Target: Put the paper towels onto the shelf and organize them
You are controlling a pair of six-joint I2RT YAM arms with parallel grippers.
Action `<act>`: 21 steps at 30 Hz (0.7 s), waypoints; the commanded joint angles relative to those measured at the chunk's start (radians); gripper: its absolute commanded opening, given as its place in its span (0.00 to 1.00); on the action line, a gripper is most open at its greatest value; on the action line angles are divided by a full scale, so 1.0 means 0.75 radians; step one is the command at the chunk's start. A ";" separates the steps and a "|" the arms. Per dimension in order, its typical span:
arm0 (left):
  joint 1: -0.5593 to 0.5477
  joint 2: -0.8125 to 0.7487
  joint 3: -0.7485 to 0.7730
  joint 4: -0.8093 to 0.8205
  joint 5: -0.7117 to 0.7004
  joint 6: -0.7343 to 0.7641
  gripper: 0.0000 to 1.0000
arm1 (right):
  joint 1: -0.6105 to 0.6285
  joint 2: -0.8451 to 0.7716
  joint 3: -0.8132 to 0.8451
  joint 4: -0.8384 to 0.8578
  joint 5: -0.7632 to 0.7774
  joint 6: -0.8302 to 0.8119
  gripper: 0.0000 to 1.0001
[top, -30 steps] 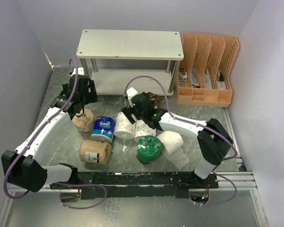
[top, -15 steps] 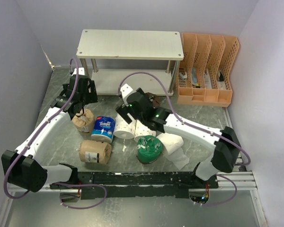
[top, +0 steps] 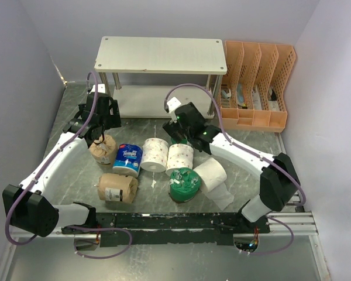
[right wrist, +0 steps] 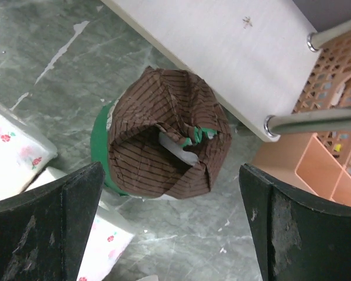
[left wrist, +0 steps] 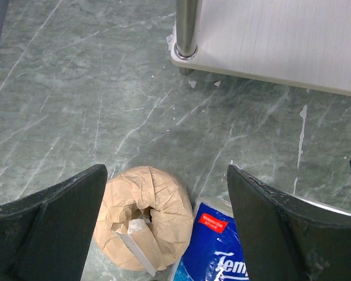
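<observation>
Green marbled bench [top: 257, 137], pale lilac walls [top: 164, 17]. Shelf [top: 161, 54] at far edge, orange file organizer [top: 257, 82] in far right corner, paper towels [top: 155, 155] clustered mid-bench. My left gripper [left wrist: 165, 175] is wide open above the tan-wrapped roll [left wrist: 143, 216]. The right wrist view shows the dark brown roll [right wrist: 164, 137], beside the shelf's lower board, under my wide-open right gripper [right wrist: 171, 175].

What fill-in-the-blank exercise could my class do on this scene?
The left end effector hovers over the tan roll, its jaws ____.
The right end effector hovers over a striped roll wrapped in ____ paper.
The shelf holds ____ rolls on its top board.
Missing words: open; brown; no.
</observation>
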 commanded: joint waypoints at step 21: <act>0.029 0.006 0.030 0.025 0.047 0.022 0.95 | -0.048 0.195 0.069 0.054 -0.321 -0.008 1.00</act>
